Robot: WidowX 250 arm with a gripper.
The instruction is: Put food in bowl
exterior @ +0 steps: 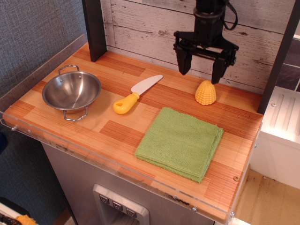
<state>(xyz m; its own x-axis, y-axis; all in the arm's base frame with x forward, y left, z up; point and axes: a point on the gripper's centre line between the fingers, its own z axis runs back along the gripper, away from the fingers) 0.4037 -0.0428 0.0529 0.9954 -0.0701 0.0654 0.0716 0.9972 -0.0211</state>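
Observation:
The food, a small yellow ribbed corn piece, stands on the wooden counter at the back right. The bowl, shiny steel with two wire loop handles, sits empty at the left. My gripper is open, black, pointing down, hanging just above and slightly left of the corn. Its right finger ends right over the corn's tip; its left finger hangs over bare wood. It holds nothing.
A toy knife with yellow handle and white blade lies between bowl and corn. A folded green cloth lies at the front right. A wood-plank wall backs the counter; dark posts stand at both sides.

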